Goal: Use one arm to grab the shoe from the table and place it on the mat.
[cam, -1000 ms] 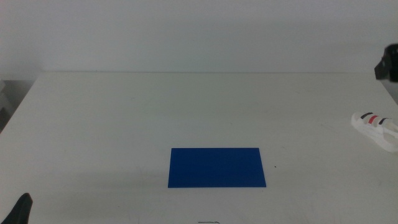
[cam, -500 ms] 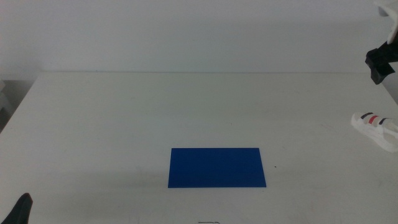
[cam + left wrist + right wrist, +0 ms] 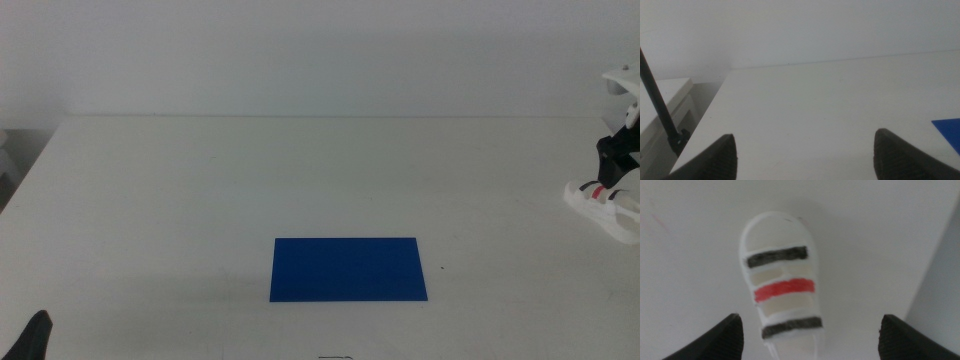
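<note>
Right tool [image 3: 622,158] hangs over the shoe [image 3: 603,205] at the far right edge of the worktop [image 3: 200,190], coming down from the right arm [image 3: 624,90], whose white bracket shows just above it. In the right wrist view we see our two dark jaws spread wide, one on each side of the shoe [image 3: 781,294], with nothing held between them; we cannot tell whether either jaw touches it. The shoe lies flat on its sole, white, with a black strap, a red strap and another dark strap across its top. Past it in that view a grey strip marks where the worktop ends.

We see the mat [image 3: 348,269] lying flat near the front middle of the worktop, well apart from the shoe and to its left in the middle view. It is bare.

Our left tool [image 3: 30,340] waits low at the front left corner, only a dark tip of it showing in the middle view. In the left wrist view its jaws stand wide apart and empty above the worktop, with one corner of the mat [image 3: 949,131] just in sight.
</note>
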Controlling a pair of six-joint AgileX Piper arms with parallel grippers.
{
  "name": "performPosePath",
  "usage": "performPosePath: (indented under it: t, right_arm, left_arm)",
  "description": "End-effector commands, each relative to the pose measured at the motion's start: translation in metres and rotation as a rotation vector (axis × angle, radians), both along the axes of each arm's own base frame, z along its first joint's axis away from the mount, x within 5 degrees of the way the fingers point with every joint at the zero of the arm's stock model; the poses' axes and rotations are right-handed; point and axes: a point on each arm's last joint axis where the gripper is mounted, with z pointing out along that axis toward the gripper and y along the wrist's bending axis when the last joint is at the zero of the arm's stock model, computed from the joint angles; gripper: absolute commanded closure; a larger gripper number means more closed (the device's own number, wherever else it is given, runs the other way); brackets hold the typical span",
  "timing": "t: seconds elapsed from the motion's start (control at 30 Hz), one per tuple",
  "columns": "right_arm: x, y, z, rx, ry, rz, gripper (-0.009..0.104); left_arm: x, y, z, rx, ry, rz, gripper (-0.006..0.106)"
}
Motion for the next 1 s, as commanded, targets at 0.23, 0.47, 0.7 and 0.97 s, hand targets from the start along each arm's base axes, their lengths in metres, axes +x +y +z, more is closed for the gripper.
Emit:
performPosePath:
  t: [0.23,0.47,0.7,0.97]
  right_arm:
    - [-0.005,0.003,0.025,0.079,-0.029,0.108,0.001]
    - [-0.002,0.001,0.007,0.077,0.019,0.114,0.001]
    - [0.001,0.000,-0.009,0.083,0.056,0.112,0.001]
    - [0.001,-0.004,-0.014,0.045,0.077,0.104,0.021]
  left_arm:
    - [-0.001,0.000,0.010,-0.025,-0.106,-0.003,0.007]
    - [-0.001,0.000,0.010,-0.025,-0.106,-0.003,0.007]
    - [-0.001,0.000,0.010,-0.025,-0.106,-0.003,0.007]
    - [-0.001,0.000,0.010,-0.025,-0.106,-0.003,0.007]
